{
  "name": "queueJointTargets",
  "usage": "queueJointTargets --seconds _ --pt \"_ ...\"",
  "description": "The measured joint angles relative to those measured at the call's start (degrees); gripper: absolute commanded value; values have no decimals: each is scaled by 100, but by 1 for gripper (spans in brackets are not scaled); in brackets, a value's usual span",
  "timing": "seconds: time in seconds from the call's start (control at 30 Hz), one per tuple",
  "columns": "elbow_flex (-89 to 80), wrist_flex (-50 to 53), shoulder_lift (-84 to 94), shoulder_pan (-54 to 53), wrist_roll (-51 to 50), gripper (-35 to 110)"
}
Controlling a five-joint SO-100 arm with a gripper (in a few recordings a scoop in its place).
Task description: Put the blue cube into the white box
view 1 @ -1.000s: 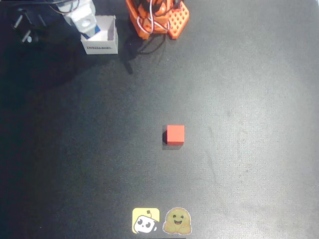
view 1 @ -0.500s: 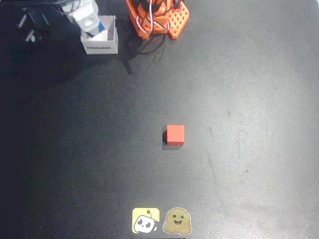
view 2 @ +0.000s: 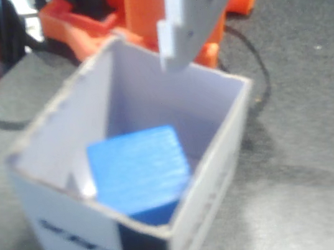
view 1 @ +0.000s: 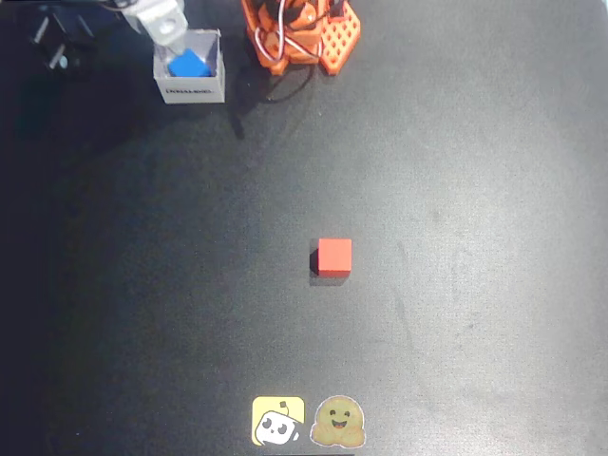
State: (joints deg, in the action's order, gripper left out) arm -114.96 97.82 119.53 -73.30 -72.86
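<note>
**Cube lies in the box; task looks done**

Cube [view 2: 139,170] is seen resting inside the box [view 2: 215,174], tilted a little and leaning toward the near wall in the wrist view, with nothing gripping it. In the overhead view the cube [view 1: 190,64] shows as a blue patch framed by the box walls [view 1: 193,92], the printed side of the box facing down the picture.

One pale finger [view 2: 200,13] of the tool is seen above the far rim of the box in the wrist view, clear of the cube and not touching it. The second finger cannot be made out, so whether the tool is apart or together cannot be told; it is at least clamped on nothing blue. In the overhead view the tool [view 1: 160,21] hangs over the top left corner of the box.

The arm's orange base [view 1: 302,36] stands just to the right of the box, at the top edge of the worktop [view 1: 475,237]. A red cube [view 1: 334,256] sits untouched near the middle of the worktop, well apart from the box. Two stickers [view 1: 309,421] lie at the bottom edge.

The placing is judged complete: the cube is contained and released. What is left, if anything, is judged to be only drawing the arm clear of the box without knocking its thin walls.
</note>
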Motion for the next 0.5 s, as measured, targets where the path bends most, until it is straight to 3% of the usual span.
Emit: queueJointTargets --seconds 0.23,0.5 --pt "378 -378 -18 747 501 0" --pt "773 -1081 -26 2962 729 0"
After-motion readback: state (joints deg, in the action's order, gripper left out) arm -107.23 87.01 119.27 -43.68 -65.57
